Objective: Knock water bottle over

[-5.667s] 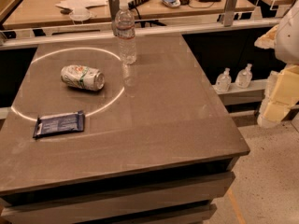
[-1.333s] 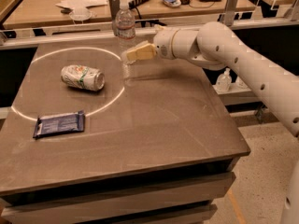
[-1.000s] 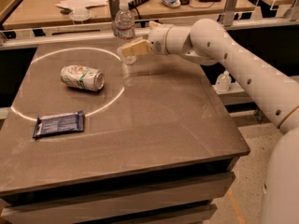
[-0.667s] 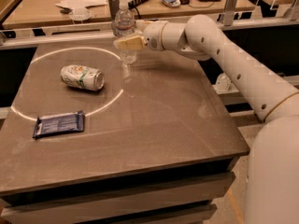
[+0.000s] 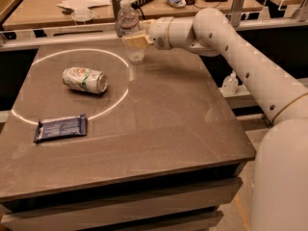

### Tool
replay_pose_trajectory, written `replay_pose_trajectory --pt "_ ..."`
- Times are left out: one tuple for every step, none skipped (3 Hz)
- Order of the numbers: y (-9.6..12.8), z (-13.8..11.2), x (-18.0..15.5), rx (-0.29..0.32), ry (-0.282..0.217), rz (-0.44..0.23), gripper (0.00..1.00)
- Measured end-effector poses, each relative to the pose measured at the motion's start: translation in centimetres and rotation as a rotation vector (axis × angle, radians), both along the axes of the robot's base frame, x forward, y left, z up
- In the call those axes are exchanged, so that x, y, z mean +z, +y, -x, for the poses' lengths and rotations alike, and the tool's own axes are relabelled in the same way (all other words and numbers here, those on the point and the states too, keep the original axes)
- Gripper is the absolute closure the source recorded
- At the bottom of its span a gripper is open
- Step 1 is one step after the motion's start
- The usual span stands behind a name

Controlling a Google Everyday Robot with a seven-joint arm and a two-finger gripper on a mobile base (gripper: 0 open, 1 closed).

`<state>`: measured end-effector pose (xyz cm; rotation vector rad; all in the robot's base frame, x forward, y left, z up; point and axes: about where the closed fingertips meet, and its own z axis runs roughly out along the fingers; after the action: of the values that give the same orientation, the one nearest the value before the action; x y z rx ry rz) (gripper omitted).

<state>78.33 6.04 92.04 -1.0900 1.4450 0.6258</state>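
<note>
The water bottle [image 5: 128, 22] is clear with a white cap and stands upright at the far edge of the brown table [image 5: 163, 124], on the rim of a white circle of light. My gripper [image 5: 136, 39] comes in from the right on the white arm [image 5: 231, 37]. It sits against the bottle's middle, with one finger crossing in front of it. The bottle's base shows below the gripper.
A crushed white-green soda can [image 5: 85, 79] lies on its side inside the circle. A dark blue snack packet [image 5: 61, 127] lies flat near the left front. A small clear pump bottle [image 5: 230, 84] stands on a shelf to the right. A cluttered desk [image 5: 72, 4] runs behind the table.
My arm has swung in from the right, and the gripper has moved left until it is against the bottle. The bottle still stands. The can and packet have not moved.
</note>
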Motion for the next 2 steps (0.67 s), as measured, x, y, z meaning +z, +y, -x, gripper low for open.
replay_pose_trajectory --pt "-1.2 3.5 1.7 0.081 -0.160 0.157 0.95" --pt "-3.1 9.0 4.3 0.229 -0.341 0.457 1.00"
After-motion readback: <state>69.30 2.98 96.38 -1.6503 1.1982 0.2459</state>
